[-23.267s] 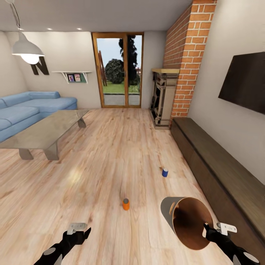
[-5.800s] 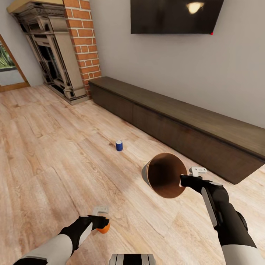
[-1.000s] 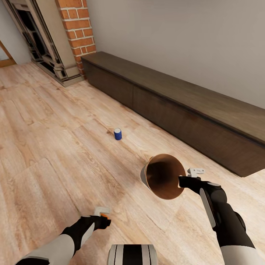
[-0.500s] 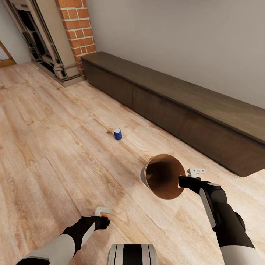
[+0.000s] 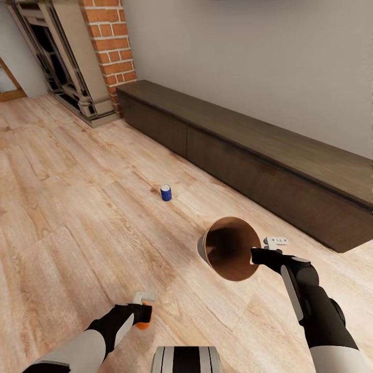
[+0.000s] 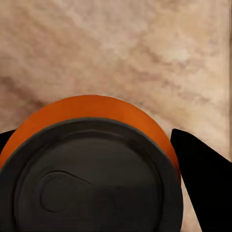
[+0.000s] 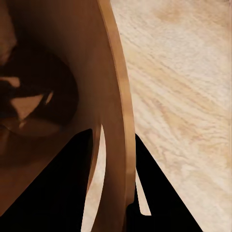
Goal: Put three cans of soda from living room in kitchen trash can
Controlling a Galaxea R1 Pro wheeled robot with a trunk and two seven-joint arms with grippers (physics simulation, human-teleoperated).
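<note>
Two cans matter here: the orange can [image 5: 144,322] pinched in the left end effector [image 5: 141,312], low over the floor [image 5: 62,207], and the blue can [image 5: 166,192] standing well ahead. The right end effector [image 5: 259,256] clamps the trash can's [image 5: 230,248] rim; it hangs tilted, so a careless drop could miss or wrench it loose.

1. Orange soda can [image 6: 96,113] seen end-on, its dark lid with the pull-tab outline facing the camera; the lid covers most of the lower half of the left wrist view.
2. Orange can wall shows as a curved band around the lid's far edge.
3. Left gripper [image 6: 92,145]: a dark fingertip [image 6: 203,169] sits close on one side of the can, a sliver of the other on the opposite side; the can is clamped between them.
4. Pale wood-plank floor [image 6: 145,48] lies beyond the can.
</note>
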